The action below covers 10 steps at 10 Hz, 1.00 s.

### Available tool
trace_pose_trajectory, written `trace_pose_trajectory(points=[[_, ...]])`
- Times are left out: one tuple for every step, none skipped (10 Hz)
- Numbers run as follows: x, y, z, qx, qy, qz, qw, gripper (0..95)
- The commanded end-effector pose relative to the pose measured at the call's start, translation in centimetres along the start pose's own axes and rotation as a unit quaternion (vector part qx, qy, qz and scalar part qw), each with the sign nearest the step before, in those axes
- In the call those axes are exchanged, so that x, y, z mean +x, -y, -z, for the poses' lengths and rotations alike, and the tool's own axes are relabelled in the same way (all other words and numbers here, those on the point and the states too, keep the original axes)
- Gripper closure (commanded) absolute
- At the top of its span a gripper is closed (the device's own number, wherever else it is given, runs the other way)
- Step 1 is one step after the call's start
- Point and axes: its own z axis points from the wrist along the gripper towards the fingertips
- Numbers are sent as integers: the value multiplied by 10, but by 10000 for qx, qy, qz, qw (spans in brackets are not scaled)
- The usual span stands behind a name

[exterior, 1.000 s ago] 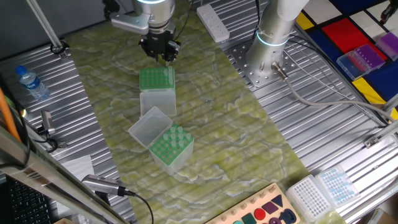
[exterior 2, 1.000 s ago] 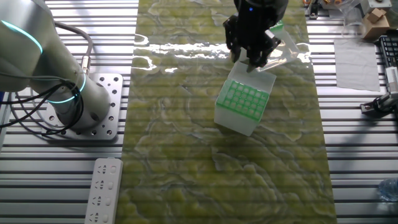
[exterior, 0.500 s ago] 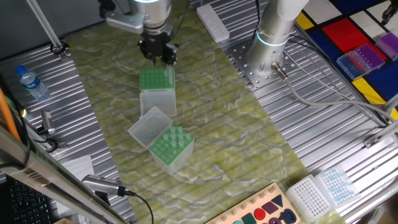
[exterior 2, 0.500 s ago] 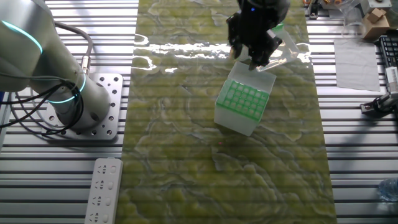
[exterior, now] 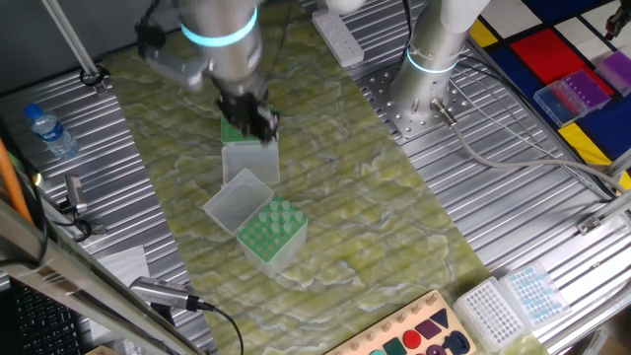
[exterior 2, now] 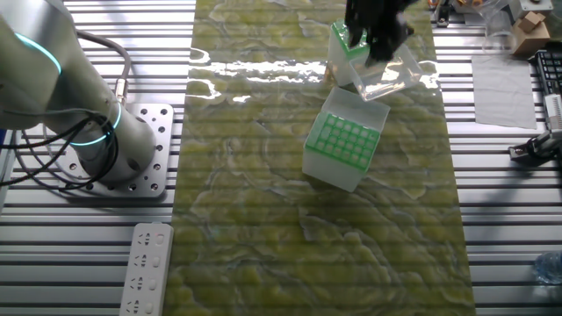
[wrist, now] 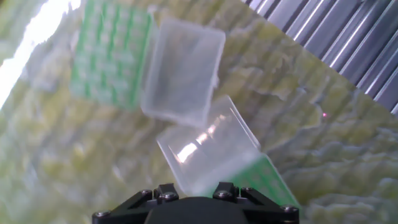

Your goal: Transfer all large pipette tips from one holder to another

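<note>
Two clear holders with green racks stand on the mat. One holder point(exterior: 248, 148) point(exterior 2: 342, 145) has its lid open behind it. The other holder point(exterior: 273, 232) point(exterior 2: 345, 44) carries pale large pipette tips point(exterior: 276, 217) and has its clear lid point(exterior: 235, 197) point(exterior 2: 386, 77) open. My gripper point(exterior: 250, 118) point(exterior 2: 376, 31) hangs blurred above them, between the two holders. Its fingertips are too smeared to read. The hand view looks down on one rack point(wrist: 112, 53) and its lid point(wrist: 183, 71), then the second lid point(wrist: 208, 149) and rack point(wrist: 270, 183). Two black fingers show at the bottom edge, with a gap between them.
The arm's base point(exterior: 434, 59) point(exterior 2: 88, 132) is bolted to the ribbed metal table beside the green mat point(exterior: 335, 197). A white power strip point(exterior: 335, 35) point(exterior 2: 145, 263), a water bottle point(exterior: 49, 130) and trays of other racks point(exterior: 508, 301) lie off the mat.
The gripper has swung away from above the first holder toward the second one, and it is now motion-blurred. Neither holder has shifted.
</note>
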Motion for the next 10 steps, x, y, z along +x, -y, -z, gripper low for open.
trace_pose_trajectory(points=[[-49,-52,-24,-88,217,-973,9950,570],[-58,-59,-28,-83,262,-1145,9930,570],[-65,-63,-32,-79,282,-1248,9917,760],[-73,-62,-37,-71,297,-1325,9907,760],[-76,-61,-41,-69,348,-1371,9899,760],[-78,-60,-45,-60,381,-1436,9889,760],[-80,-59,-49,-53,392,-1482,9882,760],[-81,-58,-51,-45,419,-1510,9876,760],[-83,-57,-56,-28,472,-1555,9867,760],[-86,-56,-60,-15,516,-1597,9858,760]])
